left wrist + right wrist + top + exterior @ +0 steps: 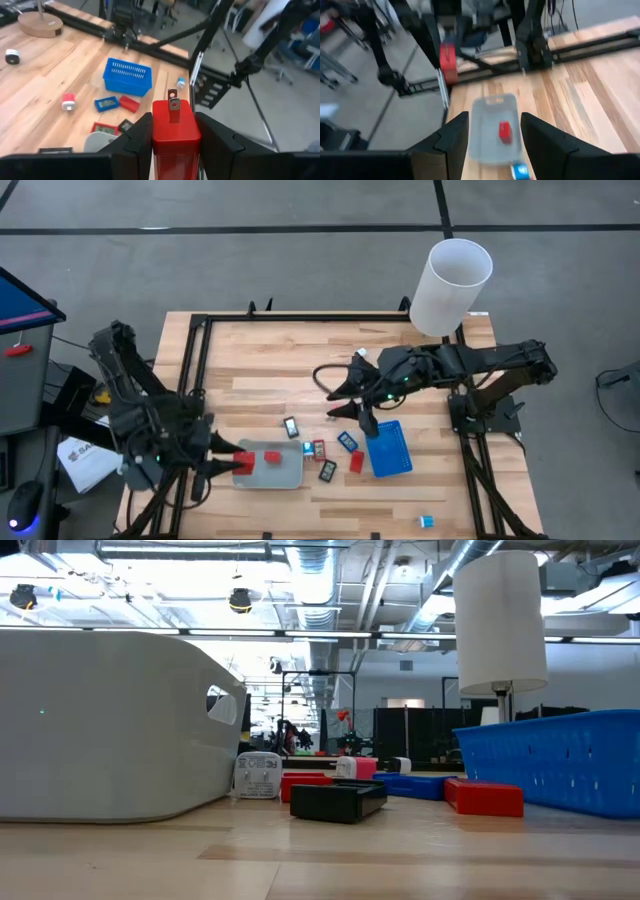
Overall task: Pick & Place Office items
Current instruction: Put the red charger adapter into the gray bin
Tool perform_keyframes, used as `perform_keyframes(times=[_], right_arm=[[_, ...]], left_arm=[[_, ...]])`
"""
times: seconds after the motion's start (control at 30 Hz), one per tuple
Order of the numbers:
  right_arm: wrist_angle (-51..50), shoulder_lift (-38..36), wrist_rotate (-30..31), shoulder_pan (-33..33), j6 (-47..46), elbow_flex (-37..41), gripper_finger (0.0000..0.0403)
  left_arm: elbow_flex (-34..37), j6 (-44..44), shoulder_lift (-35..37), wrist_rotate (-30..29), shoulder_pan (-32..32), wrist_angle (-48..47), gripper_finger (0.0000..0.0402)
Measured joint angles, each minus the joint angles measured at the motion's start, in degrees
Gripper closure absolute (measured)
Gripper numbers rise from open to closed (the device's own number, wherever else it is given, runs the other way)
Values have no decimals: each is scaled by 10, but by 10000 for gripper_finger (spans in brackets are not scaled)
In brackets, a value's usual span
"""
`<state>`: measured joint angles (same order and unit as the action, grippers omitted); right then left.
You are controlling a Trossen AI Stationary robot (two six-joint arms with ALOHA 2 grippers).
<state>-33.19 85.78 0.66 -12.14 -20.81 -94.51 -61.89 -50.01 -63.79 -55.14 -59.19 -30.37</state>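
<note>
The left gripper (232,464) is clamping a red plug block (175,131), two metal prongs up, at the left end of the grey tray (285,477); a second red block (271,457) is lying inside that tray. The right gripper (365,424) is hovering with its fingers spread and empty just beside the blue basket (391,449). Small black and red pieces (327,471) are lying scattered between tray and basket on the pale wooden tabletop (270,365). A white piece (259,776) is showing printed marks too small to read. Open ceiling ducts are running across the room behind.
</note>
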Motion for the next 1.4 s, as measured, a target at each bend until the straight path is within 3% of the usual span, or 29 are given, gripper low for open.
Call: perform_keyframes(times=[0.2, 0.47, 0.8, 1.17, 1.4], right_arm=[[10, -16, 24, -3, -27, 1, 238], [41, -25, 41, -14, -57, 0, 248], [110, -26, 47, -11, -103, 0, 250], [145, -26, 60, 7, -108, 0, 251], [145, -26, 69, 11, -108, 0, 251]], left_arm=[[138, 14, 0, -112, -27, 211, 283], [310, 48, 0, -110, -27, 428, 283], [411, 73, 0, 10, 26, 508, 283], [510, 158, 0, 74, 81, 774, 283], [497, 171, -18, 154, 111, 745, 283]])
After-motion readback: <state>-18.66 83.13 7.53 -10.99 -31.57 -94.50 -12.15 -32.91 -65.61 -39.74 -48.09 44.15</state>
